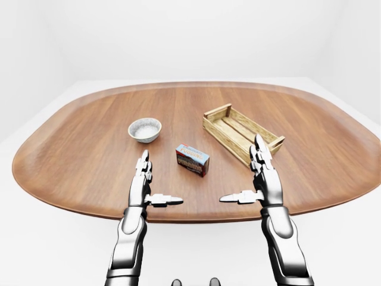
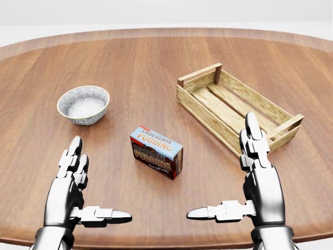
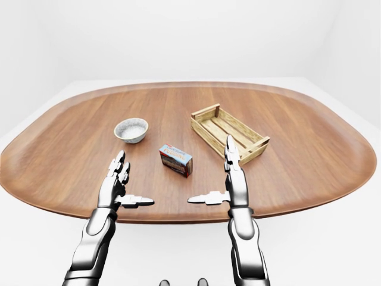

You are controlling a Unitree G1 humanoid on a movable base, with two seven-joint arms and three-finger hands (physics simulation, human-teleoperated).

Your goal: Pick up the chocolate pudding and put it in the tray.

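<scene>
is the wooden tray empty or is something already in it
Empty. The tray shows only its bare slats inside, and the pudding box sits on the table, apart from it, to its left in the head view.
</scene>
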